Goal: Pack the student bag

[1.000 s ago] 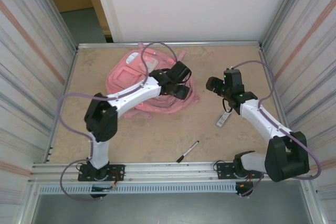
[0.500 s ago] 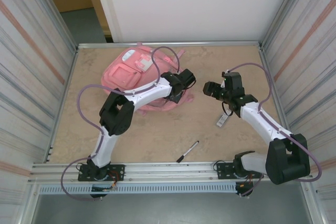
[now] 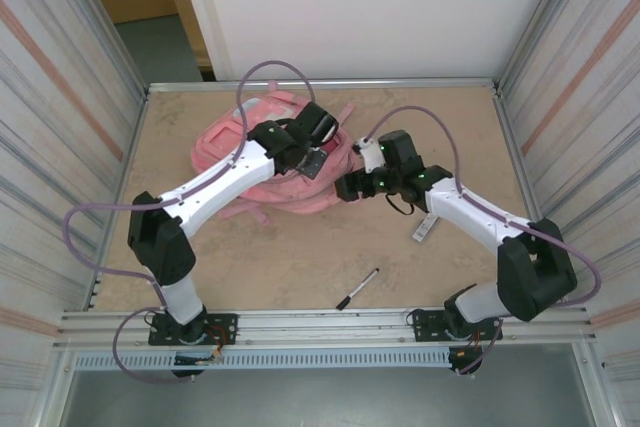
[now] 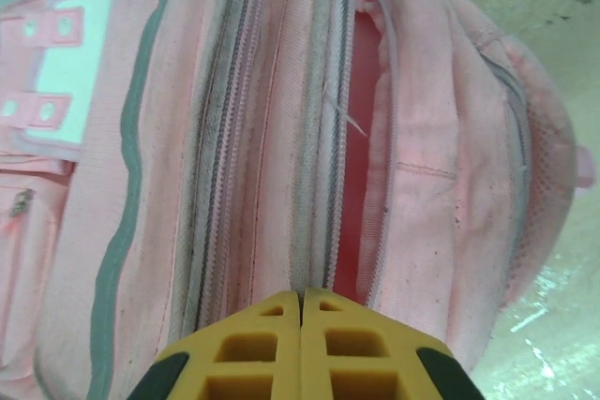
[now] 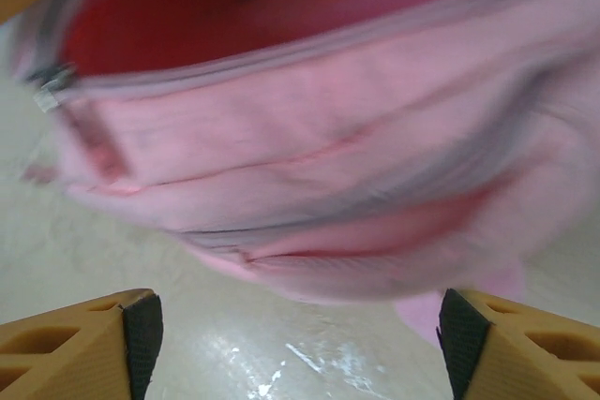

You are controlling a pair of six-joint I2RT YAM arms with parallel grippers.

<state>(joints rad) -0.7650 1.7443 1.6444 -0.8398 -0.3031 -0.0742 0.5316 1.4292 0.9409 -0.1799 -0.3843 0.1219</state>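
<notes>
Pink bag (image 3: pixel 218 152) lies at the back left of the worktop (image 3: pixel 300 257), its main zip (image 4: pixel 323 138) gaping on red lining. Its pale patch (image 4: pixel 66 63) and the white tag (image 3: pixel 425 229) lying on the worktop are too small or blurred to read. Left claw (image 4: pixel 300 311) is pressed together at the zip's edge; whether it pinches anything I cannot tell. Right claw (image 5: pixel 300 325) stands wide apart and empty, facing the bag's side without touching. Pen (image 3: pixel 357 289) lies near the front.
</notes>
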